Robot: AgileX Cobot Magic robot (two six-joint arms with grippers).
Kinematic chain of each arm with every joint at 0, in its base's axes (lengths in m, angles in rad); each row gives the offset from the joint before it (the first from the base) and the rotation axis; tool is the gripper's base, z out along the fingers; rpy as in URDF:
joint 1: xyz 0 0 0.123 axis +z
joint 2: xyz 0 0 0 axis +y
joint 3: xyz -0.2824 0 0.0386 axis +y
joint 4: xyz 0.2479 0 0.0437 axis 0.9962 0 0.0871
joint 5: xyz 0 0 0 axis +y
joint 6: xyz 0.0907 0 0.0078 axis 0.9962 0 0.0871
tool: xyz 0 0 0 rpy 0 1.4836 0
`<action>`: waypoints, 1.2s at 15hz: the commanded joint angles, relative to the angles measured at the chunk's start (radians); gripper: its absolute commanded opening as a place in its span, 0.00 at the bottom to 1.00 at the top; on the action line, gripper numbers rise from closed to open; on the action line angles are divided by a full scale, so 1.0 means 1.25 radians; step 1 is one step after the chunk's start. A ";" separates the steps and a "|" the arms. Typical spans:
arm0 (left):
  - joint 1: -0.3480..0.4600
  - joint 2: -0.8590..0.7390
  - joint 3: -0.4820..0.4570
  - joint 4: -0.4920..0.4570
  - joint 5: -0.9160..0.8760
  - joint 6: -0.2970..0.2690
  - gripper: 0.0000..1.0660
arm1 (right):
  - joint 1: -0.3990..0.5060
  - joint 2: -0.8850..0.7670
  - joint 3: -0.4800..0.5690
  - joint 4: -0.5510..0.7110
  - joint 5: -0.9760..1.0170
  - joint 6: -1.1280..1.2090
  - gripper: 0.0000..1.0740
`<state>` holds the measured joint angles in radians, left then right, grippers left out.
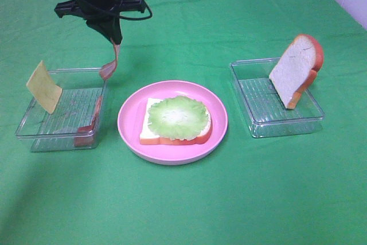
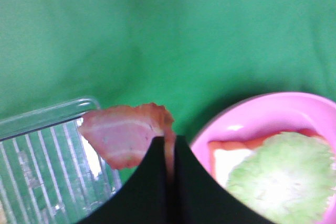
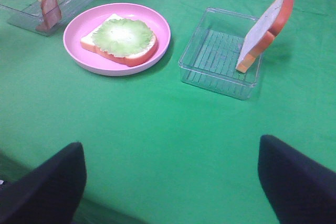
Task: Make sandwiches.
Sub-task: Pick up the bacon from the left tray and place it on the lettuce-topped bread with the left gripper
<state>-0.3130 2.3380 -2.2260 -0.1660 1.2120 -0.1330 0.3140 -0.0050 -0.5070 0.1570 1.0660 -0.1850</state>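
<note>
Upper left: my left pincer (image 1: 116,41) is clamping the limp pink-red bacon strip (image 1: 109,68) by one tip, so it is risking slipping out short of the lettuce-topped white bread slice (image 1: 150,130) at centre.

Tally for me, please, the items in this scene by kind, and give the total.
Bread slices: 2
Lettuce leaf: 1
Bacon strips: 2, one hanging from the left end effector
Cheese square: 1
Clear trays: 2
Pink plate: 1
Total: 9
</note>
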 commanded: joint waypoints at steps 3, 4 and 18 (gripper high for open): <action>-0.001 -0.042 -0.038 -0.241 0.047 0.092 0.00 | 0.001 -0.012 0.002 -0.001 0.002 -0.010 0.79; -0.001 -0.041 -0.038 -0.291 0.050 0.117 0.00 | 0.001 -0.012 0.002 -0.001 0.002 -0.010 0.79; -0.208 -0.005 -0.002 -0.268 0.058 0.162 0.00 | 0.001 -0.012 0.002 -0.001 0.002 -0.010 0.79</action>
<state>-0.5680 2.3300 -2.2350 -0.5060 1.2160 0.0750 0.3140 -0.0050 -0.5070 0.1570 1.0660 -0.1850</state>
